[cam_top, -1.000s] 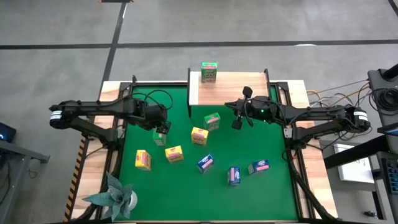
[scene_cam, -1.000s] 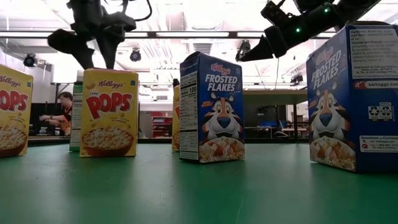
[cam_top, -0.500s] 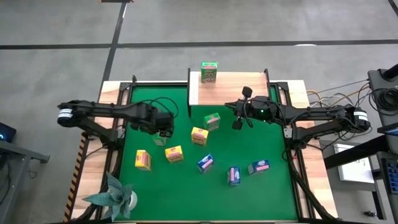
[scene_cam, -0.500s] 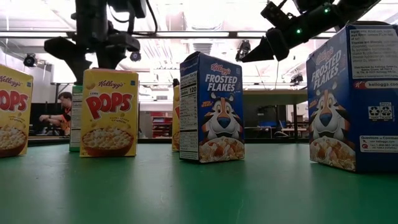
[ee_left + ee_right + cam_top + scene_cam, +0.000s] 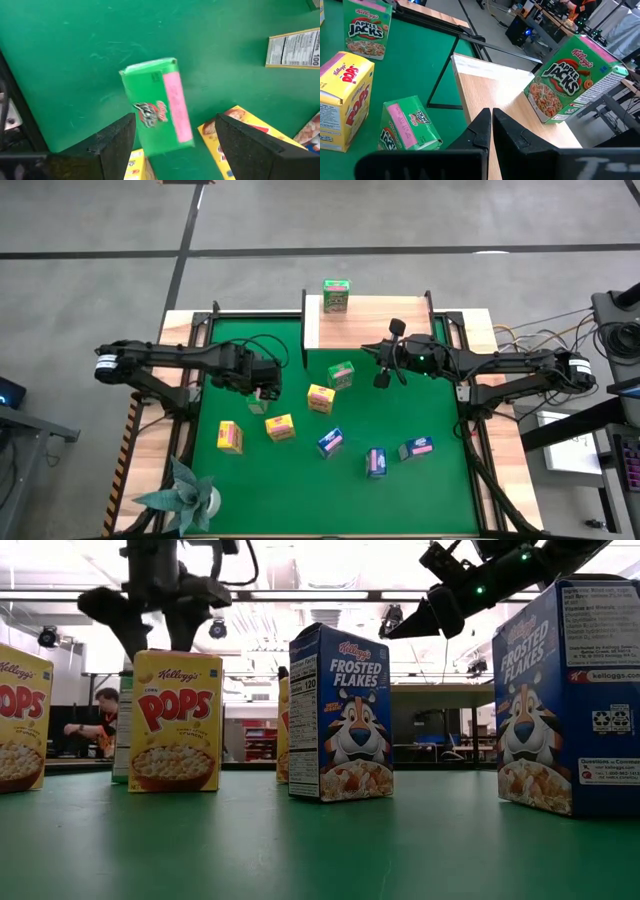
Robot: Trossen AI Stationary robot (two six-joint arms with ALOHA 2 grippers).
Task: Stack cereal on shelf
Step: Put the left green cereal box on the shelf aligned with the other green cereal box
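Left fingers (image 5: 175,140) have spread above the upright green box (image 5: 157,110).

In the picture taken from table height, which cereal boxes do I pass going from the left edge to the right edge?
Cut-off yellow Pops box → full yellow Pops box, with the left gripper above it → blue Frosted Flakes box → large blue box cut off at the right edge.

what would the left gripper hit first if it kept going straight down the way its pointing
Most likely the green cereal box standing on the green mat. The left gripper hangs open right above it, one finger on each side, so the fingers may pass beside its top; depth is unclear.
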